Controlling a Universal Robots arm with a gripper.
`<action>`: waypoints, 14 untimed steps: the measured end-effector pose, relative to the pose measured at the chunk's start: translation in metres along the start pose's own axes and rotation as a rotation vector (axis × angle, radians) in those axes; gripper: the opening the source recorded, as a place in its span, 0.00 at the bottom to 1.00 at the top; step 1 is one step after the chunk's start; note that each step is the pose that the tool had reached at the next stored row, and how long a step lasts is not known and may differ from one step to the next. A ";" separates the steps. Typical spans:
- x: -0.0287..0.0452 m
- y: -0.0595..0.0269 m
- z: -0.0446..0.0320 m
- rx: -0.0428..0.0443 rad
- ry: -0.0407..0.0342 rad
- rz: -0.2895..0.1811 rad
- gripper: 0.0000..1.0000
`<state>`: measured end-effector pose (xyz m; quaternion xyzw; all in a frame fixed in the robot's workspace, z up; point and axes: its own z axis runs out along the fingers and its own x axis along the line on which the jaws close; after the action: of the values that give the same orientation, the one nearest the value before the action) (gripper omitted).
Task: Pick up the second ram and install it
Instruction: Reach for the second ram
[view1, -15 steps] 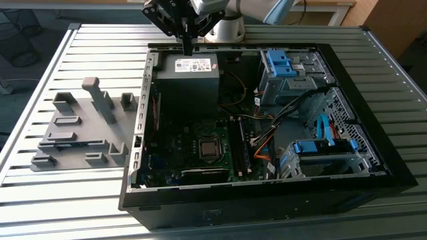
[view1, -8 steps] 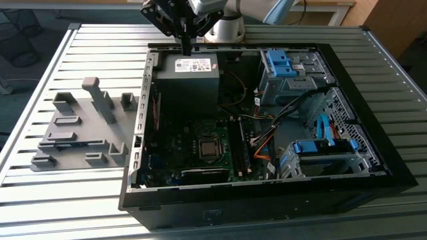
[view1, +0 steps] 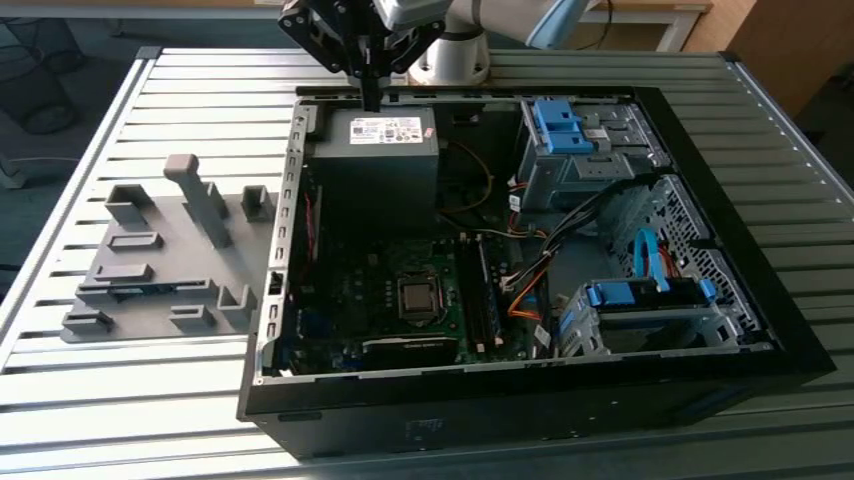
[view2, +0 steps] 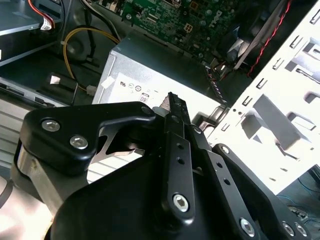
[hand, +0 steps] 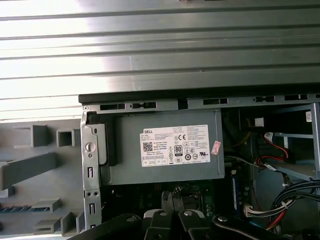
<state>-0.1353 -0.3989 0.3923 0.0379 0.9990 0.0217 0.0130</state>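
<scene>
The second ram (view1: 142, 290), a thin dark stick, lies flat in the pale grey holder tray (view1: 160, 320) on the exterior view's left, outside the computer case. Its end also appears in the first wrist view as the ram (hand: 15, 208). My gripper (view1: 370, 98) hangs over the far end of the open case, just above the grey power-supply box (view1: 374, 150), well away from the stick. Its fingers (view2: 172, 112) are pressed together and shut, with nothing between them. In the first wrist view the gripper (hand: 173, 220) points toward the power-supply box (hand: 170, 150).
The open computer case (view1: 747, 260) holds the green motherboard (view1: 400, 300), memory slots (view1: 483, 300), loose cables (view1: 534, 290) and blue drive cages (view1: 641, 295). Upright grey blocks (view1: 200, 195) stand on the holder tray. Everything sits on a slatted metal table (view1: 134, 400).
</scene>
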 end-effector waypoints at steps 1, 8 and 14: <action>0.0002 0.0000 0.0000 0.0000 0.0000 0.000 0.11; 0.0018 -0.0001 0.0001 0.0000 0.0000 0.000 0.11; 0.0032 -0.0002 0.0003 0.0000 0.0000 0.000 0.11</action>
<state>-0.1385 -0.3989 0.3919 0.0379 0.9990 0.0217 0.0130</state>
